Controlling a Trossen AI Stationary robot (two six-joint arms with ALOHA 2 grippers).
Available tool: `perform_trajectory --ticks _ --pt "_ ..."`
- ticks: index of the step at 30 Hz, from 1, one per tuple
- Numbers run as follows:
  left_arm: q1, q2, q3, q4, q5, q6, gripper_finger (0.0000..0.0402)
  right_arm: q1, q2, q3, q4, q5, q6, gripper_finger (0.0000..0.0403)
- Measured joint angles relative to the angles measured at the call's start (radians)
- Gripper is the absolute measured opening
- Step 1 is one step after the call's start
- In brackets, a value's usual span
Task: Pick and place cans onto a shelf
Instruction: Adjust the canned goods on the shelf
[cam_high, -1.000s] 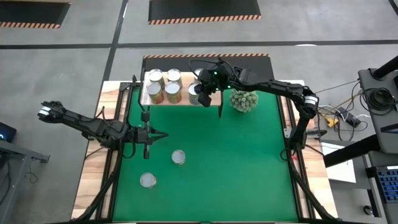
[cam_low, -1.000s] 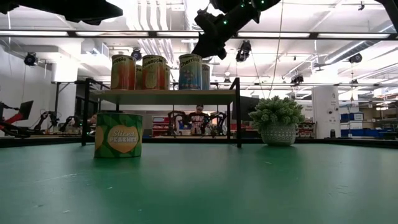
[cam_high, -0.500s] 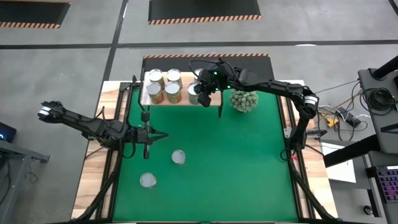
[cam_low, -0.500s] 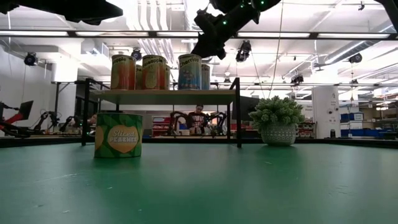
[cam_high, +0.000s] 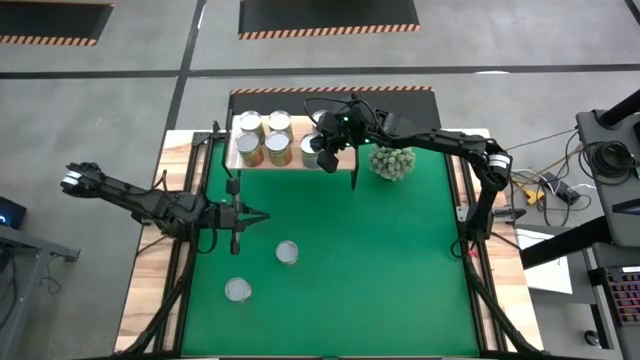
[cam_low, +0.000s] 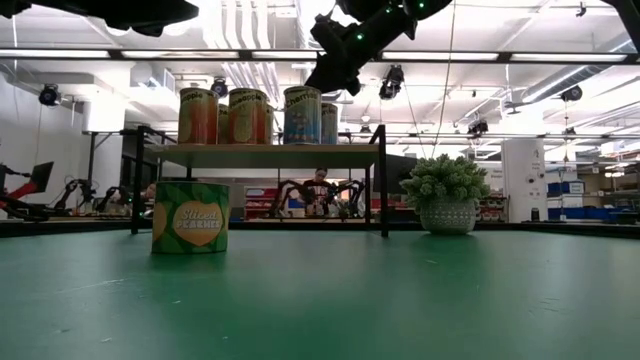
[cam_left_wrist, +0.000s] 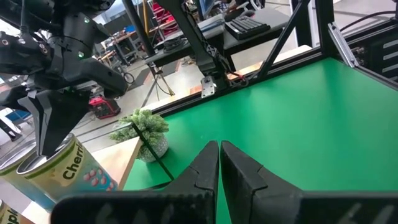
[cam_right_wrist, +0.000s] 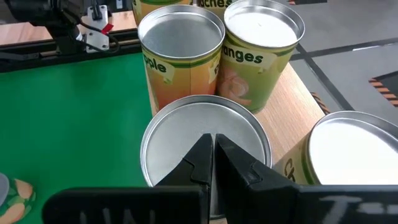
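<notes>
The blue can (cam_low: 302, 115) on the shelf (cam_low: 260, 155) has slid slightly towards the orange ones. The right gripper (cam_right_wrist: 211, 146) has shifted with it and hangs over its lid, fingers clenched on nothing. This looks like tidying a can already placed, by nudging.

Next, the right arm must lift clear and one arm must open its fingers for a can on the mat (cam_high: 400, 250). The left gripper (cam_high: 255, 216), also pinched shut and empty, waits high near the closer one (cam_high: 287, 252).

Count:
- Two cans are left on the mat, the second (cam_high: 238, 290) nearer the front edge.
- Five lids show on the shelf, and probably a sixth is hidden beneath the right arm.
- There is one potted plant (cam_high: 391, 161).
</notes>
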Motion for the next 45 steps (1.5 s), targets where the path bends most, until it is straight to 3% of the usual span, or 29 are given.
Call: perform_trajectory --ticks 14,23,34,45 --pt "0.000 0.000 0.000 0.000 0.000 0.000 0.0000 0.002 -0.058 0.005 -0.004 0.001 -0.030 0.0009" --pt "0.000 0.000 0.000 0.000 0.000 0.000 0.0000 -0.065 -0.131 0.007 -0.170 0.002 -0.045 0.0009" --pt "0.000 0.000 -0.001 0.001 0.000 -0.006 0.0000 -0.219 -0.065 -0.031 -0.179 0.000 -0.065 0.0009" --pt "0.000 0.000 -0.002 0.001 0.000 -0.006 0.0000 -0.220 0.016 -0.041 -0.069 -0.025 -0.073 0.0009"
